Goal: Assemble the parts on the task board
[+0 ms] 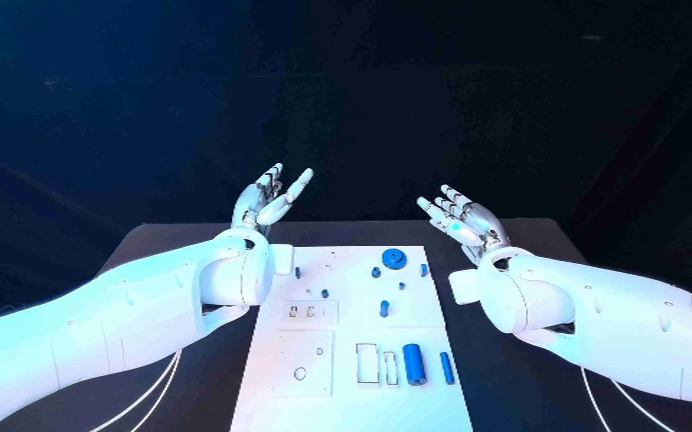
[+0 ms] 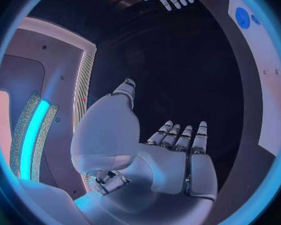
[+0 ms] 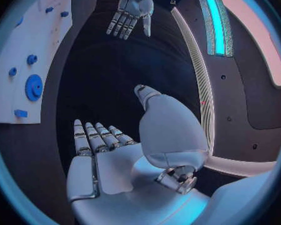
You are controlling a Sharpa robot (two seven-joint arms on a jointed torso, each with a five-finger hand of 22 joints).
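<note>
While both arms are waiting at the sides of the white task board, nothing on it is being touched. Nearest to the robot, at the near edge of the board, a large blue cylinder is lying lengthwise, and a thinner blue pin is lying just beside it on the right. To their left some empty rectangular slots are showing, and I judge that the parts are meant to go into such recesses. Further along, a short blue peg is standing near the middle of the board. Beyond it a round blue gear is sitting near the far edge, with several smaller blue pieces around it. The parts are lying spread apart from each other, probably so that a hand can take each one without pushing its neighbour.

Farthest away, past the far end of the board, the left hand is hanging above the black table with its fingers apart and holding nothing. The right hand is doing the same on the other side, palm turned inward and fingers spread, also empty. They are well apart from each other and from every part, so I am judging this as a ready pose, with the assembly not yet begun.

No brand, label or readable writing is appearing on the board, the parts or the hands.
</note>
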